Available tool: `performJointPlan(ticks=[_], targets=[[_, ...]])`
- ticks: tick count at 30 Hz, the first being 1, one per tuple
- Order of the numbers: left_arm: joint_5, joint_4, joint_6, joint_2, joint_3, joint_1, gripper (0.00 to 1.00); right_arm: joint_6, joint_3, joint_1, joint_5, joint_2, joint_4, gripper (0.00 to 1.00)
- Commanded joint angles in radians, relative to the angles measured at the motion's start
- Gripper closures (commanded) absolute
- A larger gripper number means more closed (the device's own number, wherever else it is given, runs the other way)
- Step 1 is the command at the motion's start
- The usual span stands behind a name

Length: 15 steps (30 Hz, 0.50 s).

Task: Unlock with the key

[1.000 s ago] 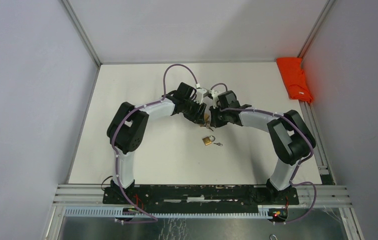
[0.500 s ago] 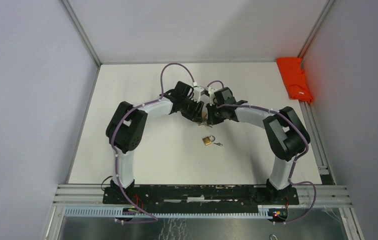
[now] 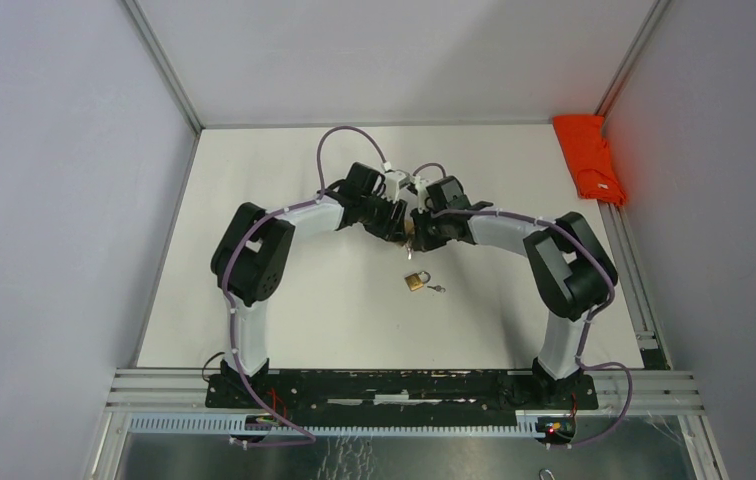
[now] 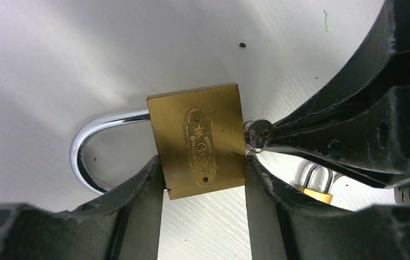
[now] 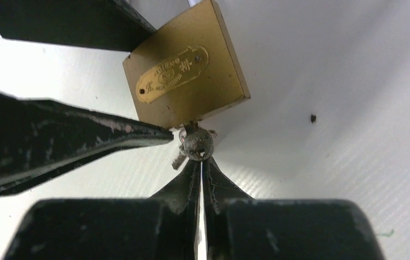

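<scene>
We're looking down into a robotics lab test cell here. There's a bare white tabletop (image 3: 284, 200), boxed in by plain pale panel walls (image 3: 54, 200) and framed with silver aluminium profile rails (image 3: 404, 378). We see the black-and-white left robot arm (image 3: 254, 260) and the matching right robot arm (image 3: 569, 265) bolted to a black base plate (image 3: 404, 392) at the near edge. Purple cables (image 3: 339, 135) loop off them, a slotted grey cable duct (image 3: 354, 424) runs in front, and a folded orange-red cloth (image 3: 589, 155) lies at the far right.
</scene>
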Motion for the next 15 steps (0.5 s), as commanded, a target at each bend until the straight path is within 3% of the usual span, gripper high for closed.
performJointPlan(ticks=[1, 8, 15], targets=[[0.082, 0.024, -0.061, -0.008, -0.028, -0.033, 0.98, 0.019, -0.109, -0.041, 0.069, -0.116, 0.092, 0.92], [0.060, 0.074, -0.073, -0.021, -0.064, -0.034, 0.98, 0.198, -0.441, -0.160, -0.180, -0.314, 0.491, 0.91], [0.014, 0.100, -0.085, -0.037, -0.088, -0.034, 0.98, 0.481, -0.599, -0.185, -0.350, -0.293, 0.980, 0.82]])
